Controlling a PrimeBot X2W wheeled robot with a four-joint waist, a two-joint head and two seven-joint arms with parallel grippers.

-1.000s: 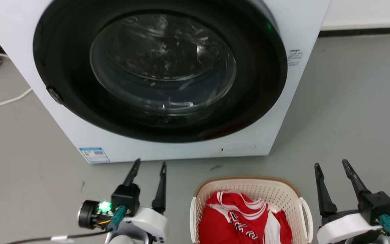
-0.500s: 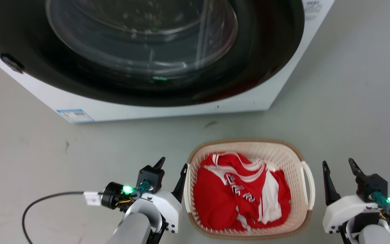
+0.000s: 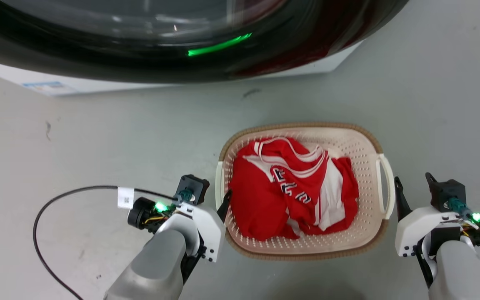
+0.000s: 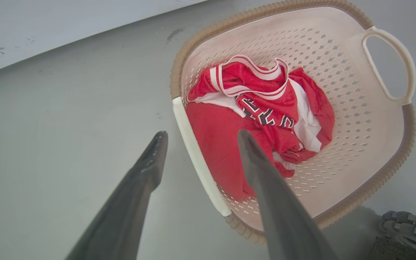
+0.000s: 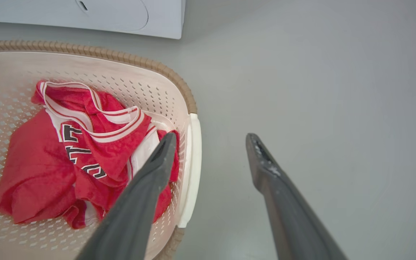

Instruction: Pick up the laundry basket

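Pincers spread wide and empty, the left gripper (image 4: 201, 134) and right gripper (image 5: 212, 136) flank the laundry basket (image 3: 302, 252) on the grey floor (image 3: 98, 137) between them. Each straddles a white side handle (image 4: 197, 162), one finger over the red jersey (image 3: 265, 196) inside, one outside the rim (image 5: 179, 83), apparently lined up to clamp and lift. Bare floor lies outward of both; the washing machine (image 3: 140, 50) stands ahead.
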